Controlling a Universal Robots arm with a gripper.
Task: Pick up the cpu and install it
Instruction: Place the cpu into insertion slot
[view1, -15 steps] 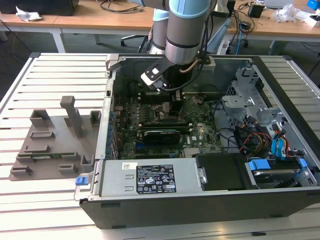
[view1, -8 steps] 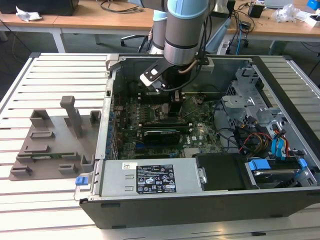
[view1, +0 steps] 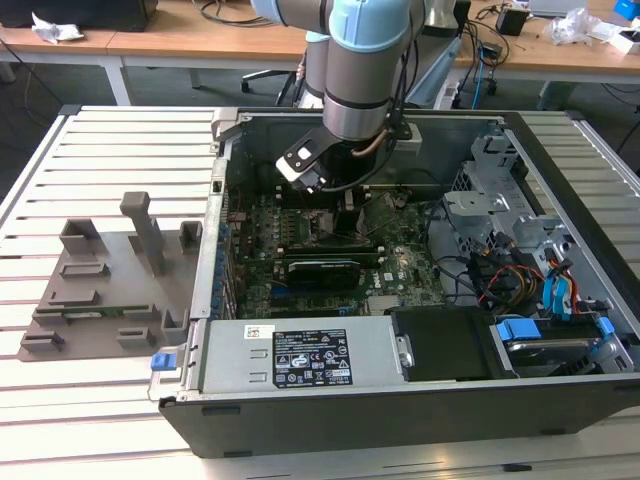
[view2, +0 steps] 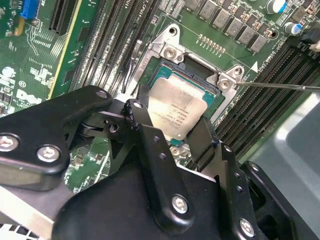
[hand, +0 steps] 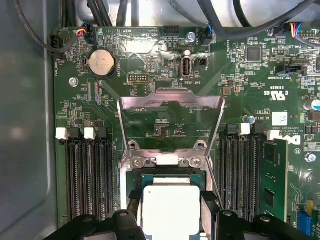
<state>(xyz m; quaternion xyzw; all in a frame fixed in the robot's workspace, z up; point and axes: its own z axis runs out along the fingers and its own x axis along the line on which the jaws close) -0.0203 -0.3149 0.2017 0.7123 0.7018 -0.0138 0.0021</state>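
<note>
The cpu (hand: 171, 207) (view2: 175, 105), a small square chip with a pale silvery top, lies level within the socket (view2: 162, 65) on the motherboard (view1: 300, 270). My gripper (hand: 171, 220) (view2: 170, 125) is down over it, with a black finger (hand: 136, 212) on one side and the other finger (view2: 204, 134) on the opposite side, both against the chip's edges. The socket's metal load plate (hand: 170, 100) stands folded open beyond the chip. In the exterior view my arm (view1: 355, 90) reaches down into the open computer case (view1: 400, 400).
Memory slots (hand: 87, 175) flank the socket on both sides, and a thin retention lever (view2: 280, 86) sticks out beside it. A drive cage with cables (view1: 520, 260) and a power supply (view1: 300, 355) fill the case. A grey fixture (view1: 110, 280) lies on the slatted table at the exterior view's left.
</note>
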